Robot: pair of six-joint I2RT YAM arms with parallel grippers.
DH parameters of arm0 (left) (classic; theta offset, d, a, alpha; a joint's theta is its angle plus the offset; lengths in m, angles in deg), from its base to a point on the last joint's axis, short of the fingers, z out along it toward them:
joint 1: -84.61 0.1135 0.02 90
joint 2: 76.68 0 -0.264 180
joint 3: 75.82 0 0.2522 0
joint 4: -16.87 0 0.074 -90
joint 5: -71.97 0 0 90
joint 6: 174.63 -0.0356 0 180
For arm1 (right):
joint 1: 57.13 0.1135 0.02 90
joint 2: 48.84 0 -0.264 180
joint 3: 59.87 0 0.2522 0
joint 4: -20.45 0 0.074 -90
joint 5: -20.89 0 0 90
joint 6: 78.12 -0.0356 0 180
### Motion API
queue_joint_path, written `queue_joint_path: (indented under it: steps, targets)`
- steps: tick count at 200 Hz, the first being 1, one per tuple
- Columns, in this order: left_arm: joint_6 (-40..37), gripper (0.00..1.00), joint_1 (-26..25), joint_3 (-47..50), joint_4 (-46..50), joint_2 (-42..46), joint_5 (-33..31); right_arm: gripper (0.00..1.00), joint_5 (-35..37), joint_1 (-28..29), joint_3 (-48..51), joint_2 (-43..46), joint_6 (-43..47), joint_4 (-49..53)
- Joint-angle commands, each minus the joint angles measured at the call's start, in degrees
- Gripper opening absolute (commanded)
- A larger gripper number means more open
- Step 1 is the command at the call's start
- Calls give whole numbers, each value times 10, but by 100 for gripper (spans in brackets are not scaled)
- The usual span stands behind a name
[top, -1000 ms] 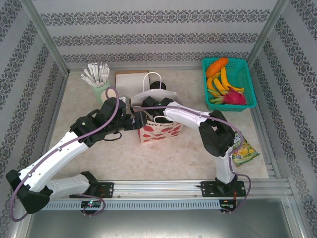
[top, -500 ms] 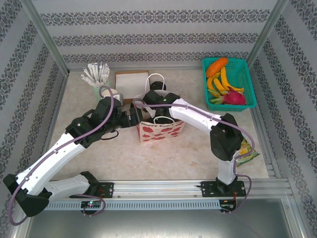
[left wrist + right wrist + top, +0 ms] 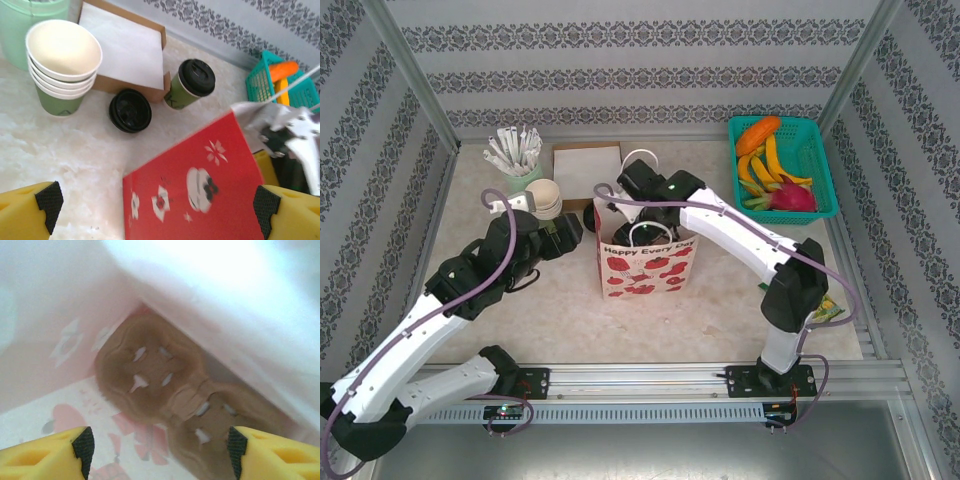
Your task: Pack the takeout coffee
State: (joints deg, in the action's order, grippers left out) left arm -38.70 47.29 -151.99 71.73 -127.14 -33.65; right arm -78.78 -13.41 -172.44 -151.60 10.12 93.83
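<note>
The takeout coffee (image 3: 191, 84), a green cup under a black lid, stands upright beside the cardboard tray in the left wrist view. The paper bag (image 3: 645, 265) stands open at mid-table; its red side (image 3: 195, 185) lies below my left gripper (image 3: 155, 202), which is open and holds nothing. In the top view that left gripper (image 3: 575, 232) hangs just left of the bag, apart from it. My right gripper (image 3: 160, 447) is open and looks down into the bag at a brown pulp cup carrier (image 3: 165, 390) on its floor. From above, the right gripper (image 3: 618, 212) is over the bag's mouth.
A stack of lidless cups (image 3: 62, 65) and a loose black lid (image 3: 130, 110) sit left of the coffee. A cardboard tray of white napkins (image 3: 125, 45) and a pale green cup of wrapped sticks (image 3: 520, 160) stand behind. A teal fruit basket (image 3: 825, 165) is back right, and a snack packet (image 3: 820, 310) near right.
My left arm has drawn back to the left, off the bag's edge. The right arm has swung toward the back over the bag's mouth. The bag now stands more upright.
</note>
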Motion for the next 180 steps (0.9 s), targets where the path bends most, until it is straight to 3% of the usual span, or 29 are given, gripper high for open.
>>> queue_joint_path:
  steps: [1,80,116,180]
  targets:
    - [15,100,9,10,-13,7,-40,76,-35,-10,-28,38,36,14]
    - [14,100,10,8,-30,-29,-17,84,-94,-41,-68,95,77,-21]
    - [-27,100,10,1,-60,-63,53,93,-100,-60,-61,136,91,-68]
    - [-43,100,10,-28,-55,-98,82,98,-87,-62,-93,80,69,0]
